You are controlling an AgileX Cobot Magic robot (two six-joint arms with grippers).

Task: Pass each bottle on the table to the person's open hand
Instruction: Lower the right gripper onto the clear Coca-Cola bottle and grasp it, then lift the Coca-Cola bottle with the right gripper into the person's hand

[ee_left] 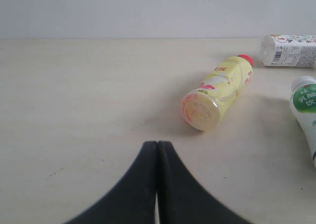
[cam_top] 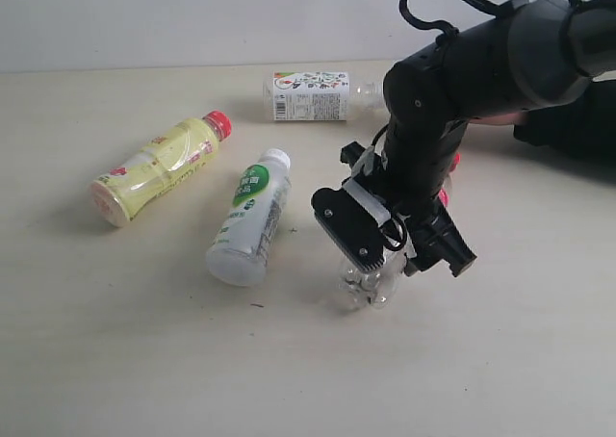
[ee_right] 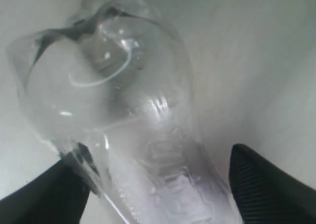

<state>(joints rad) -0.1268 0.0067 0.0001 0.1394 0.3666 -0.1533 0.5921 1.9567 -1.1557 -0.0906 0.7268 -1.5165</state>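
My right gripper point(cam_top: 399, 264) point(ee_right: 158, 157) is down over the clear bottle with the red label point(cam_top: 371, 285) point(ee_right: 123, 110), which lies on the table point(cam_top: 115, 341). Its jaws stand open on either side of the bottle: one finger touches it, the other shows a gap. The yellow bottle with the red cap point(cam_top: 159, 167) point(ee_left: 217, 92), the white bottle with the green label point(cam_top: 250, 216) point(ee_left: 306, 110) and the clear bottle with the white printed label point(cam_top: 313, 95) point(ee_left: 289, 50) lie untouched. My left gripper point(ee_left: 157, 144) is shut and empty, short of the yellow bottle. The right arm mostly hides the person's open hand point(cam_top: 502, 118).
A black sleeve point(cam_top: 568, 129) rests at the table's far right, behind my right arm. A pale wall runs along the table's far edge. The left arm does not show in the exterior view.
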